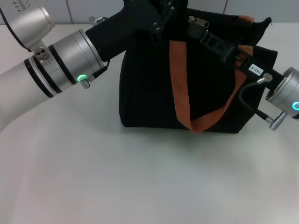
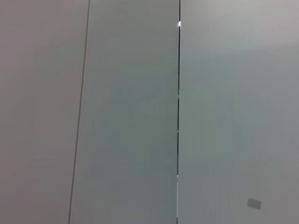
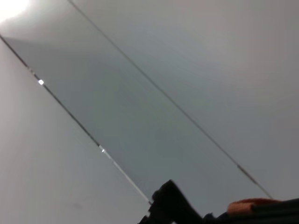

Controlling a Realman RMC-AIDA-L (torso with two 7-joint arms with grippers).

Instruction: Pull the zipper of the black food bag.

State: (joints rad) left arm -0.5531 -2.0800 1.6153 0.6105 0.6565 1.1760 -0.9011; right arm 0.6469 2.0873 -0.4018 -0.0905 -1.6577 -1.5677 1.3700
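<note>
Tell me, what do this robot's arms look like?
Both arms are smooth silver-white tubes with black rings at the joints and a small glowing green-cyan light on each. The left arm ends in a black wrist and gripper; the right arm carries a black cable loop, a metal plug and a white label reading 103-4.

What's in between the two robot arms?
In the head view, the black food bag stands between them, its orange handle hanging down the front. The left gripper and right gripper both reach its top.
</note>
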